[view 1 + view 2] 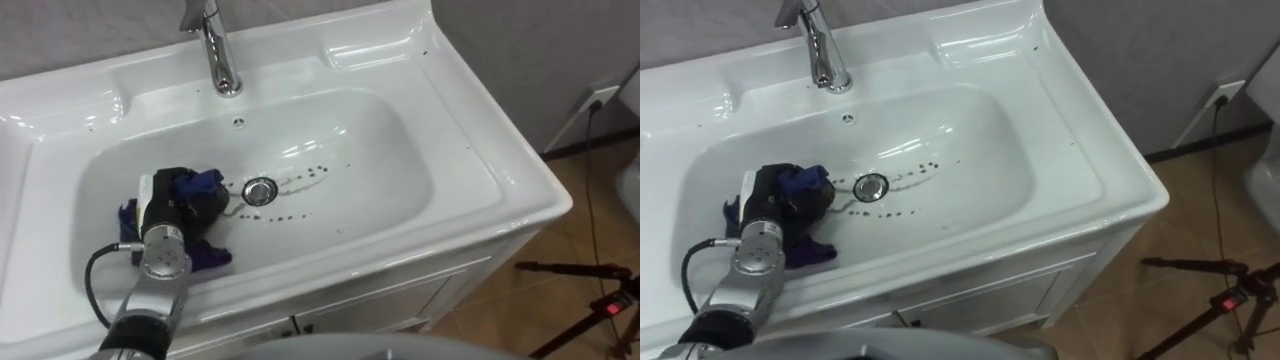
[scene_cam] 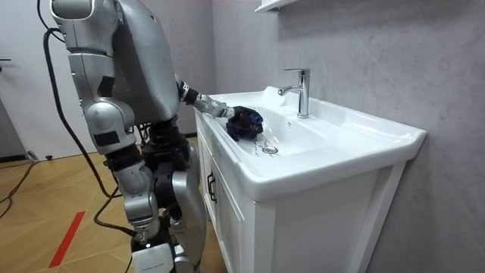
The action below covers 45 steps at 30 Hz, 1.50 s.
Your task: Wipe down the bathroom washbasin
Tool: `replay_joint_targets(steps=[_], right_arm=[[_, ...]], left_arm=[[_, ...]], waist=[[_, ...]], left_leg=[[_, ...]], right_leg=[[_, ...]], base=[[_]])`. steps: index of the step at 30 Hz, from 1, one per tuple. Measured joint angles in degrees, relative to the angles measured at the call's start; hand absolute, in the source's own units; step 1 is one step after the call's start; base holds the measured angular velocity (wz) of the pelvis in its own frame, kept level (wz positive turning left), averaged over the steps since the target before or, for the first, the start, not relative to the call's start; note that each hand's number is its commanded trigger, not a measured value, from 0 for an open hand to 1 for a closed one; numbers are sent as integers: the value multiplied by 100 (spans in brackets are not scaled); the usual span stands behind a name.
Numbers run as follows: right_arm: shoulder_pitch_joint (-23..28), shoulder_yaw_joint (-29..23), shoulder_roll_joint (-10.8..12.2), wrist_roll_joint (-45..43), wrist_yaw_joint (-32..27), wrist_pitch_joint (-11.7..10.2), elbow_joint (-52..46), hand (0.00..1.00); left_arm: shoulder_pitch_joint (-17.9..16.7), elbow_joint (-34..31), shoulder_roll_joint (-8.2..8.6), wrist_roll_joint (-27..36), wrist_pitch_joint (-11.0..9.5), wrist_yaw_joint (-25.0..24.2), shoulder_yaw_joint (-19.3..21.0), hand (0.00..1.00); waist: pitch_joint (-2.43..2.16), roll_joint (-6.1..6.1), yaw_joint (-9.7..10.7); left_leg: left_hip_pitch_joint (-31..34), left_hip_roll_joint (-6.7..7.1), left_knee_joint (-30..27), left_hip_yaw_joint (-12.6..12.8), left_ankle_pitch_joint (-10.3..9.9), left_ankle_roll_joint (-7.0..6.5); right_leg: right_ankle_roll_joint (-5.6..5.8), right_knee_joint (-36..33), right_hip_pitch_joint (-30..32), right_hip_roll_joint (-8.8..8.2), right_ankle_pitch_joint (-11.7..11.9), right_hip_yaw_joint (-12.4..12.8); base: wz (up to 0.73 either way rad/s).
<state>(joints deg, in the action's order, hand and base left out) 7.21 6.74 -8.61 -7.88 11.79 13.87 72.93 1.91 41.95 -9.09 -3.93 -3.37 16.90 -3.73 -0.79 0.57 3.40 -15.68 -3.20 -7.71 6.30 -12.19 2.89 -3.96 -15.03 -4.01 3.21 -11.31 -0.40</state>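
Robot stands close against the white cabinet (image 2: 227,220), left arm reaching over the front rim into the basin (image 1: 470,150).

Left hand (image 1: 172,203) is low in the bowl's left half, knuckles up. Its fingers are curled into a bunched blue-purple cloth (image 1: 203,184). Cloth shows on both sides of the hand: a dark fold toward the drain, a purple tail trailing toward the near wall. Wad is touching the bowl floor as far as can be told.

Key relation: the drain (image 1: 259,190) lies just beside the cloth, on the hand's right. Past it, further right, a scatter of dark specks (image 1: 318,170) runs in two short rows across the bowl floor. So the dirt lies to the right of the hand, with the drain between. The bowl's long axis also runs left to right, so the likely stroke is a sideways sweep along it rather than a push toward the wall.

Contents of the bowl: hand, cloth, drain, specks. No standing water seen.

Further back: small overflow hole (image 1: 238,122) in the rear wall, then the chrome faucet (image 1: 214,50) upright on the back ledge, well apart from the hand.
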Motion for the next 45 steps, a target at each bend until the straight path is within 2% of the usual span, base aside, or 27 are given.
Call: replay_joint_targets(steps=[4,7,9,10,12,16,21,25,27,30,32,34,38,41,45], right_arm=[[-164,108,25,231,-48,16,60,0],[-453,137,26,300,-82,69,65,0],[-636,224,12,368,-97,84,113,0],[-667,230,4,372,-105,95,140,0],[-737,283,-27,379,-120,103,145,0],[-849,387,-91,805,-137,103,302,0],[-1021,787,-193,1168,-181,103,355,0],[-1399,883,-225,1228,-264,127,631,0],[-1592,1071,-213,1231,-399,124,695,0],[-1736,1131,-195,1258,-543,115,695,0],[-1862,1120,-204,1271,-662,107,695,0],[-2054,1123,-136,1463,-739,28,696,0],[-2211,1230,-108,1742,-815,-25,695,0],[-2253,1231,-121,1919,-820,-25,696,0],[-2383,1260,-51,2111,-795,-92,696,0]], left_arm=[[429,368,59,11,28,47,-224,100],[923,746,137,17,123,43,-343,100],[1387,1170,253,62,215,32,-427,100],[1474,1255,276,63,238,28,-466,100],[1669,1445,289,68,310,27,-567,100],[1958,1683,302,226,376,26,-579,100],[2681,2377,339,855,419,28,-590,100],[3028,2617,339,901,462,39,-592,100],[3302,2804,351,1018,476,39,-588,100],[3554,2941,386,1421,473,41,-604,100],[3682,2967,402,1619,468,40,-610,100],[3768,2974,402,1841,457,37,-610,100],[3870,2889,409,2257,460,34,-854,100],[3877,2664,415,2298,466,34,-864,100],[4033,2591,471,2666,506,-54,-1143,100]], waist=[[31,62,65],[56,43,129],[101,4,152],[109,-7,151],[108,-40,182],[104,-89,290],[146,-176,310],[162,-189,395],[193,-174,460],[228,-159,605],[242,-145,613],[261,-139,695],[263,-142,829],[252,-159,883],[245,-169,942]], left_leg=[[145,4,-6,5,0,0],[413,1,-7,165,0,-1],[536,0,-5,213,1,-4],[562,1,-6,241,1,-4],[724,19,-8,321,22,-38],[895,52,-14,316,64,-107],[1212,96,-22,338,128,-212],[1523,121,-113,461,169,-270],[1689,156,-119,518,223,-306],[1878,194,-180,535,251,-341],[1980,217,-191,624,267,-367],[2056,238,-193,653,281,-393],[2205,207,-176,611,267,-436],[2302,222,-193,612,276,-451],[2309,268,-194,597,281,-479]], right_leg=[[17,12,149,-4,77,5],[41,42,421,-4,202,43],[66,152,533,2,335,66],[76,167,562,4,355,86],[96,184,705,3,421,160],[120,231,892,-19,509,182],[143,232,1173,-60,646,218],[163,209,1490,-86,757,277],[204,214,1663,-102,837,350],[265,238,1824,-113,912,378],[302,251,1942,-112,974,485],[307,296,2017,-118,1033,516],[343,439,2025,-137,1188,481],[303,436,2123,-177,1224,418],[315,433,2127,-213,1219,358]], base=[[1],[-11],[-5],[-12],[-16],[-2],[-3],[-8],[-15],[-3],[-23],[-17],[5],[11],[4]])
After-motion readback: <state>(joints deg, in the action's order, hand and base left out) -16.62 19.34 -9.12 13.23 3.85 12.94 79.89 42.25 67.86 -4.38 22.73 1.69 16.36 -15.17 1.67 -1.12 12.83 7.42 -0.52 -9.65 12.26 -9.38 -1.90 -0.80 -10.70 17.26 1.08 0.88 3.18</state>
